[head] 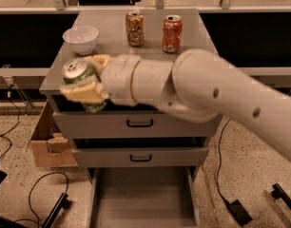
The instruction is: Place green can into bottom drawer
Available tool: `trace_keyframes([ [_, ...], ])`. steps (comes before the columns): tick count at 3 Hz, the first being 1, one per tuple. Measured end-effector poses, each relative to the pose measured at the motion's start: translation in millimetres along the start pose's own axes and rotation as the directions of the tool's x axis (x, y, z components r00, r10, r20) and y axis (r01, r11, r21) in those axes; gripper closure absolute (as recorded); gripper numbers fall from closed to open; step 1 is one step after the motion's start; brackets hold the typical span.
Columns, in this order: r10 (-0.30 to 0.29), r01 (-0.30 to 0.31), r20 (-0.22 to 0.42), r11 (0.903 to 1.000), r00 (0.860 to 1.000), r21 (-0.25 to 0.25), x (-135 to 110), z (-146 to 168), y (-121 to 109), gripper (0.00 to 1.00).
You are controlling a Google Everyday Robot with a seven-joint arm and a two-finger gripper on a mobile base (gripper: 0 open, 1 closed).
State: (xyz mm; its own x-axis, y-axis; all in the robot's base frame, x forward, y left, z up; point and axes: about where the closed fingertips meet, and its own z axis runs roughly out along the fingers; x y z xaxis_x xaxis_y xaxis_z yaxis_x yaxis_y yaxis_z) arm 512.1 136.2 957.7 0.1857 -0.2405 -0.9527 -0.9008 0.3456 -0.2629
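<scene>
The green can [78, 75], dark green with a silver top, is held in my gripper [90, 77], whose tan fingers [83, 93] are shut around its sides. The can hangs in the air at the front left corner of the cabinet top [102, 46], out over its front edge. The bottom drawer [143, 196] stands pulled open below, with a flat grey floor and low side walls. My white arm reaches in from the right and covers the cabinet's front right part.
A white bowl [81, 39] sits at the left on the cabinet top. A brown-gold can [134, 28] and an orange-red can [171, 33] stand at the back. Two upper drawers with black handles [140, 123] are shut. A cardboard box [46, 139] and cables lie on the floor at the left.
</scene>
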Motion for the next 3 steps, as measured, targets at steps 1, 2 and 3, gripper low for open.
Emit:
trace_keyframes([
  [1, 0.016, -0.016, -0.026, 0.9997, 1.000, 0.016, 39, -11, 55, 1.00],
  [2, 0.065, -0.059, -0.092, 0.9959, 0.994, 0.069, 131, -63, 72, 1.00],
  [3, 0.151, -0.114, -0.163, 0.9695, 0.975, 0.217, 234, -147, 37, 1.00],
])
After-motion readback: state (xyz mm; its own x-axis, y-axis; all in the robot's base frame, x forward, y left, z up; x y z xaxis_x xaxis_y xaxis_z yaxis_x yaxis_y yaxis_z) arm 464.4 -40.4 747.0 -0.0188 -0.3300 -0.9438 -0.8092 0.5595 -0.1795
